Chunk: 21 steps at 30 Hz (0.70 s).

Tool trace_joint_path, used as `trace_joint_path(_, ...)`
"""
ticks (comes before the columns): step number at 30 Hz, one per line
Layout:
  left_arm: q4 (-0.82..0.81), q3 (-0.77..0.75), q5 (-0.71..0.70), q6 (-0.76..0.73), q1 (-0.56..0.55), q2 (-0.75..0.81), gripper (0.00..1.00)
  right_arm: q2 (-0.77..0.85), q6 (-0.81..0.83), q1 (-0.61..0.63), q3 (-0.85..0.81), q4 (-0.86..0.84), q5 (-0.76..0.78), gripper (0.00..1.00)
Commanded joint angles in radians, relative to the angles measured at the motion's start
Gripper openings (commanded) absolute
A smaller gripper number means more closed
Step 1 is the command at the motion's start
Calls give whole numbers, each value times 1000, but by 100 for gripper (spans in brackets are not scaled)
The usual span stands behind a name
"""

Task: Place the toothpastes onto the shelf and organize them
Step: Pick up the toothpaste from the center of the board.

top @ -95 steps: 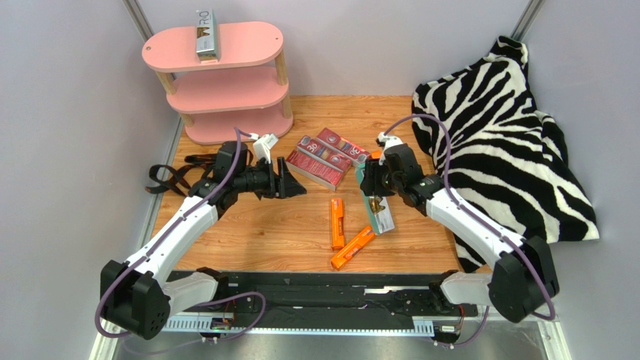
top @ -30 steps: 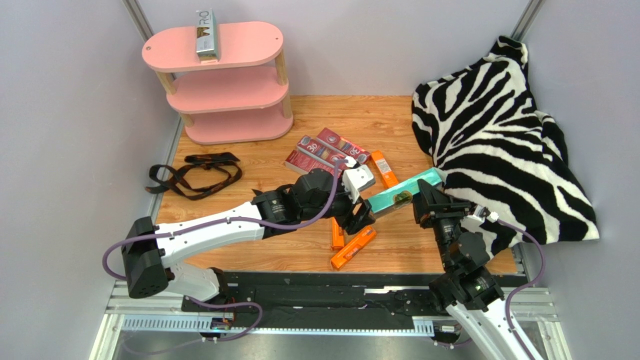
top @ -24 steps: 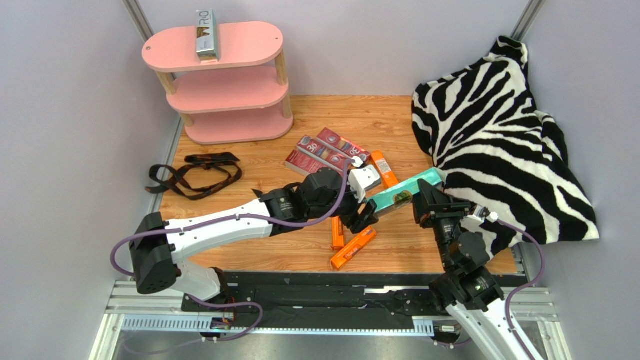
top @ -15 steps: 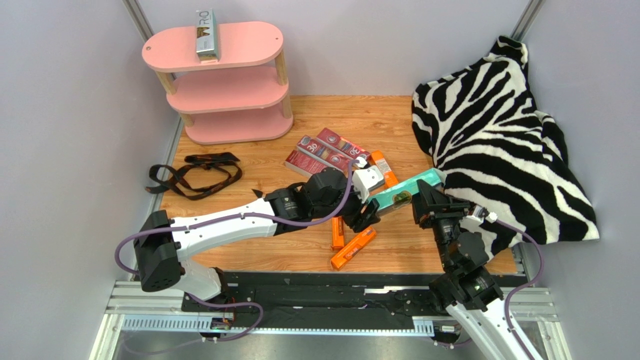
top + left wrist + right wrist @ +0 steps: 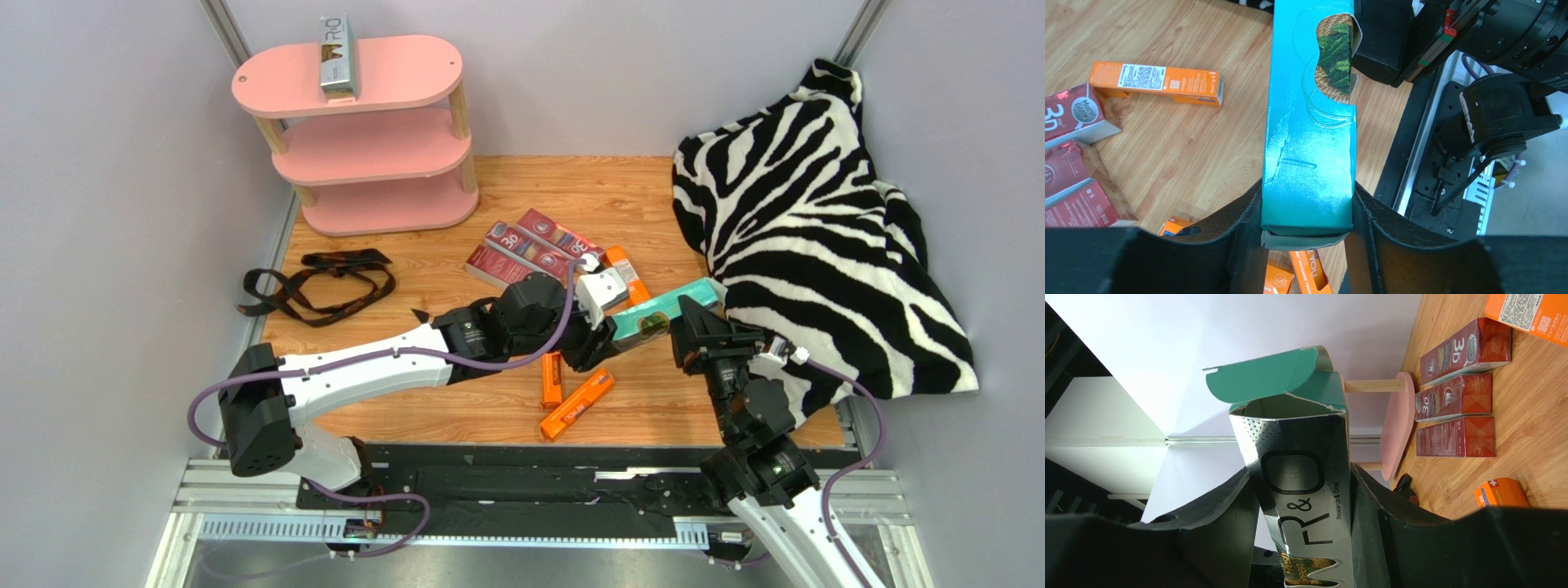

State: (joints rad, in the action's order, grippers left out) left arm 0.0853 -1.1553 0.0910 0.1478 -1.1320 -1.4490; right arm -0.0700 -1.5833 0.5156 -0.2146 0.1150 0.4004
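Observation:
A silver-grey toothpaste carton (image 5: 650, 316) with teal sides hangs above the floor between both arms. My left gripper (image 5: 599, 343) is shut on its lower end, fingers (image 5: 1247, 214) pressed against both sides of the carton (image 5: 1309, 122). My right gripper (image 5: 683, 328) is shut on the other end, where the carton (image 5: 1296, 447) has its teal flap open. Another silver-grey carton (image 5: 337, 55) lies on the top tier of the pink shelf (image 5: 405, 67). Three dark red cartons (image 5: 528, 251) lie side by side behind the left gripper. Orange cartons lie at the back (image 5: 623, 272) and below the grippers (image 5: 577, 404).
A black strap (image 5: 319, 284) lies at the left, near the shelf's foot. The zebra-print cloth (image 5: 810, 221) fills the right side, close behind my right arm. The black base rail (image 5: 515, 472) runs along the near edge.
My left gripper has reached the carton's free end and shut on it. The right gripper has kept its hold and moved up and sideways.

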Motion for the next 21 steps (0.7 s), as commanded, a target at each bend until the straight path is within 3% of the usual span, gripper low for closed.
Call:
trace_joint_path(1,-35,-52,7,1,-5,1,42,15,-38,0,-8,-66,-3,49)
trace_joint_path(4,-32,-50,0,1,-5,10,38,9,-20,0,-17,-66,-3,55)
trace_joint_path(8,-28,-49,-28,4,-5,19,37,-11,40,-2,-61,-41,-5,74)
trace_joint_path(14,-29,-61,-51,24,-5,16,35,-36,94,-2,-115,1,-8,91)
trace_joint_path(21,-9,-103,-60,42,-2,-1,35,-39,108,0,-131,34,-32,100)
